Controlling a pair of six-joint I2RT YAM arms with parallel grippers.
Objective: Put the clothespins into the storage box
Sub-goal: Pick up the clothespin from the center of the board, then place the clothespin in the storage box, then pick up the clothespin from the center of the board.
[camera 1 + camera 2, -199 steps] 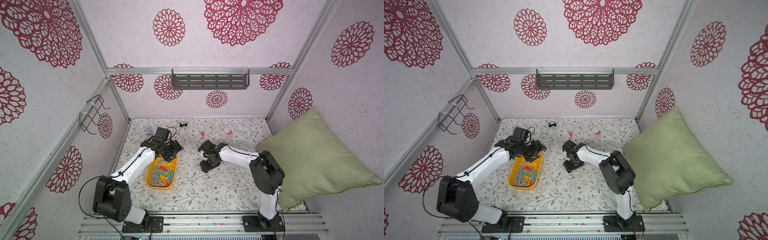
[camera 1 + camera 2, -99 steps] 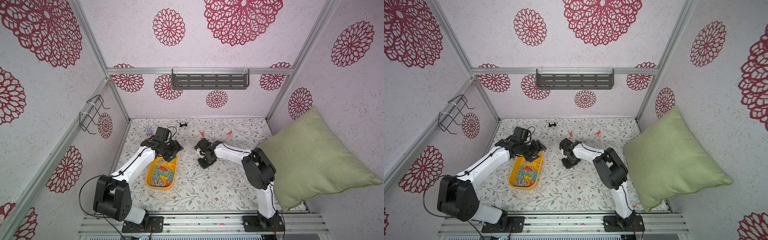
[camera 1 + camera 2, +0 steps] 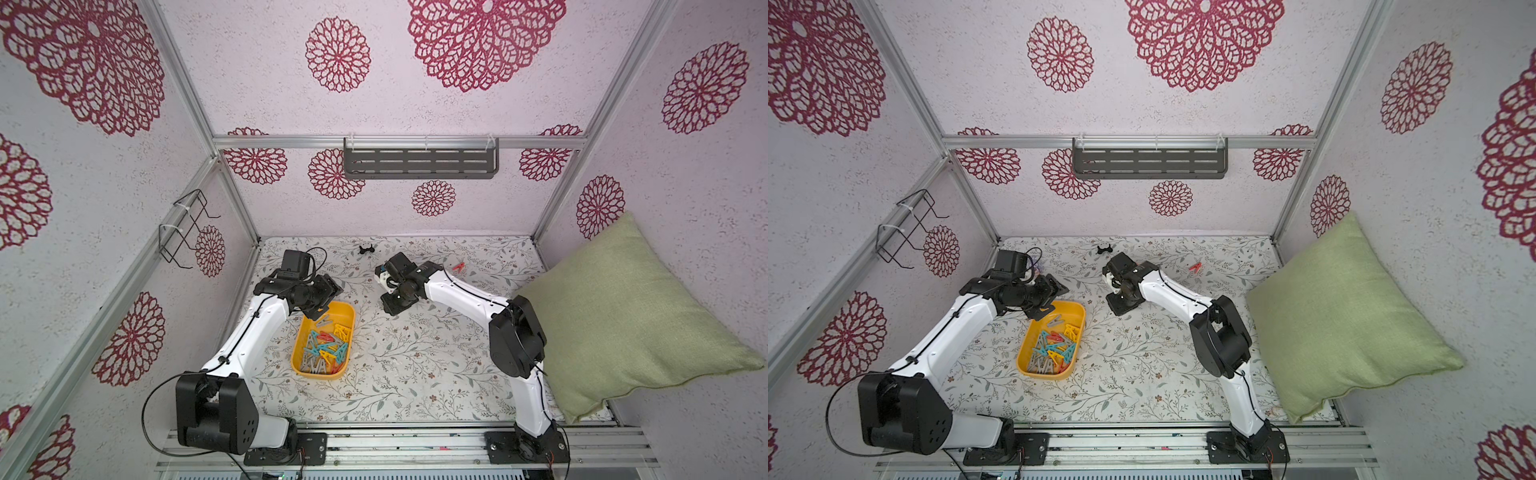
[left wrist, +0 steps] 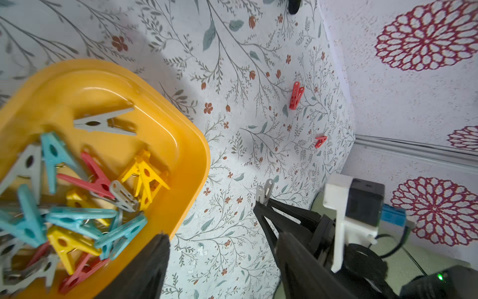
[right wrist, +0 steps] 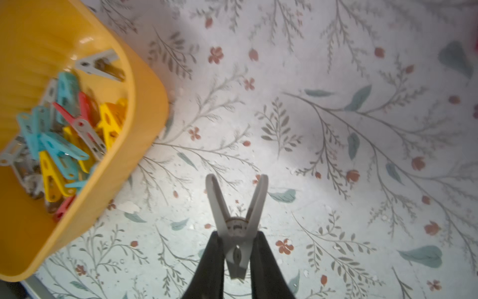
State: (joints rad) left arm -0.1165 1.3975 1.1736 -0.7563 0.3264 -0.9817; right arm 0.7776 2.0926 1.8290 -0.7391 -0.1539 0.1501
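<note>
**Grey peg bound for the box**

The right gripper pinches a grey peg by its nose end, handles splayed outward. This hold probably keeps the spring from being squeezed open. The peg hangs above the floral cloth, beside the box but not yet over it. The yellow rim sits off to one side in the right wrist view.

The left gripper hovers over the box's far end, fingers apart and nothing between them. It is on the move, perhaps to steady the box or to leave the approach free. From here I cannot tell which.

Inside the box lies a heap of pegs in teal, yellow, red and grey, piled toward the near end. The far end is nearly bare, the likely landing spot.

Two red pegs lie loose on the cloth near the back wall, well apart from the box (the right arm hides one of them in both top views). Most of the job appears done. The carry needs only a short swing over the low wall before release.
</note>
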